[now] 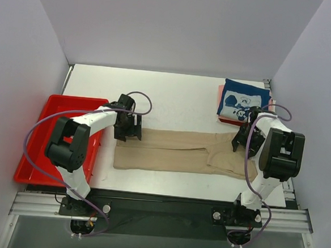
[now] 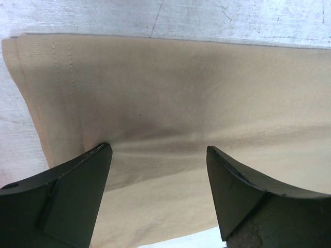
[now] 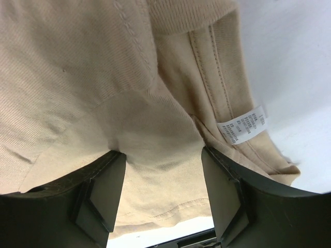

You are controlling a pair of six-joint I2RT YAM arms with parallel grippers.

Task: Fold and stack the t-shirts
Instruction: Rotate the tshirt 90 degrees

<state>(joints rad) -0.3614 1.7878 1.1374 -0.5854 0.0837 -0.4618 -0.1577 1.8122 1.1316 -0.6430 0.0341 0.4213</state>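
The tan t-shirt (image 1: 175,152) lies folded into a long strip across the middle of the table. My left gripper (image 1: 128,134) is open over its far left corner; in the left wrist view (image 2: 158,150) the fingers (image 2: 83,181) straddle flat tan cloth (image 2: 170,88) near a stitched hem. My right gripper (image 1: 245,142) is open at the shirt's right end; in the right wrist view (image 3: 163,152) a bulge of tan cloth (image 3: 155,119) sits between the fingers (image 3: 227,191), beside a white label (image 3: 242,125). The navy printed shirt (image 1: 244,100) lies folded at the back right on pink (image 1: 220,96) and red (image 1: 229,122) cloth.
A red plastic tray (image 1: 39,141) stands at the left table edge, beside the left arm. Grey walls close in the table at left, back and right. Bare white tabletop (image 1: 173,99) shows behind the tan shirt.
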